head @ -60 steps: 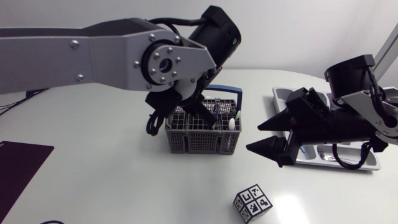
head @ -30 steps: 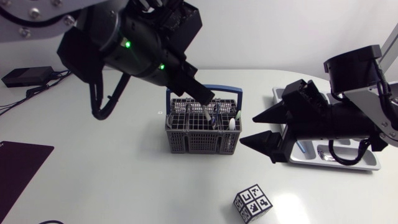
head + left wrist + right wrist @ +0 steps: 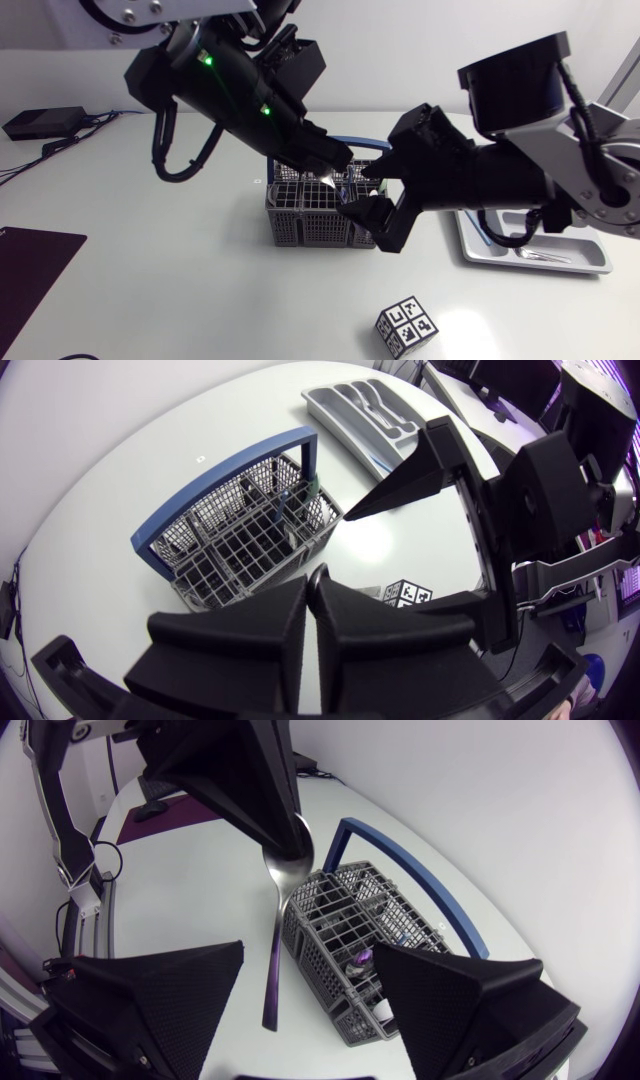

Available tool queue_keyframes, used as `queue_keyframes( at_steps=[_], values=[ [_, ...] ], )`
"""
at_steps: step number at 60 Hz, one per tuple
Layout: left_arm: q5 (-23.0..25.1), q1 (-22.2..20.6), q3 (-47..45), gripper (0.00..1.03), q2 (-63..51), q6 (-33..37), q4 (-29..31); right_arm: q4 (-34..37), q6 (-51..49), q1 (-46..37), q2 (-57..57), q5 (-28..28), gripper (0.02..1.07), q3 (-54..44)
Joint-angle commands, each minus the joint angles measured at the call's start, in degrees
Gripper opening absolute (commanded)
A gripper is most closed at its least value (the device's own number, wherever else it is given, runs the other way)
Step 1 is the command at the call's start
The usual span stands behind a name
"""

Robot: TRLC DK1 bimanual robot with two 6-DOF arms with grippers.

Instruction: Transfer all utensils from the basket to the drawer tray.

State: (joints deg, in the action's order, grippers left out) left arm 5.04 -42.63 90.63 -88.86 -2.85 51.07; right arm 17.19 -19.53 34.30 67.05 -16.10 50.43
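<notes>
My left hand (image 3: 335, 165) is clenched on a spoon (image 3: 275, 930). Its two fingers pinch the bowl end from both sides, and the handle hangs straight down. From overhead, the spoon sits above the middle of the grey wire basket (image 3: 300, 225) with the blue handle. I cannot tell whether its lower tip is clear of the compartments.

My right hand (image 3: 360, 190) is spread wide just beside the basket and grips nothing. From its own camera, the spoon's handle hangs between the two open fingers (image 3: 150, 990) without touching either.

A few utensils stand in the basket's near compartments. The drawer tray (image 3: 540, 262) lies on the table under my right arm, with some cutlery in it. A marked cube (image 3: 406, 325) sits near the table's front edge.
</notes>
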Motion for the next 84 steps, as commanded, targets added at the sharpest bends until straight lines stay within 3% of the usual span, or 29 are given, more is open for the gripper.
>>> queue_keyframes(
  at_steps=[1,14,31,40,52,59,69,84],
  values=[
    [1.6,0.6,2.2,0.04,-1.1,-1.4,1.0,-1.1,1.4,1.5,1.9,1.3,0.87,1.4],
    [3.1,1.1,2.3,0.04,-1.2,-1.5,1.3,-2.1,2.7,2.3,3.4,1.9,0.58,2.1],
    [3.1,1.1,2.2,0.04,-1.2,-1.5,1.4,-1.7,3.2,2.6,3.3,2.7,0.07,1.8],
    [3.1,1.2,2.3,0.05,-1.1,-1.5,1.4,-0.9,3.5,3.2,3.2,2.7,0.07,1.2],
    [3.2,2.3,3.9,0.57,-1.1,-1.9,1.4,-0.5,3.3,3.5,2.5,2.0,0.07,0.0],
    [3.2,3.8,5.6,0.72,-0.9,-2.6,1.1,0.1,3.1,3.0,2.1,0.9,0.07,-0.8],
    [3.2,7.7,6.3,0.75,1.1,-3.6,-1.8,2.4,0.9,0.6,0.4,-1.6,0.07,-2.5],
    [3.0,11.9,0.3,0.75,3.3,0.4,-4.0,9.8,-7.6,-12.9,-3.5,-11.4,0.07,-5.3]
  ],
)
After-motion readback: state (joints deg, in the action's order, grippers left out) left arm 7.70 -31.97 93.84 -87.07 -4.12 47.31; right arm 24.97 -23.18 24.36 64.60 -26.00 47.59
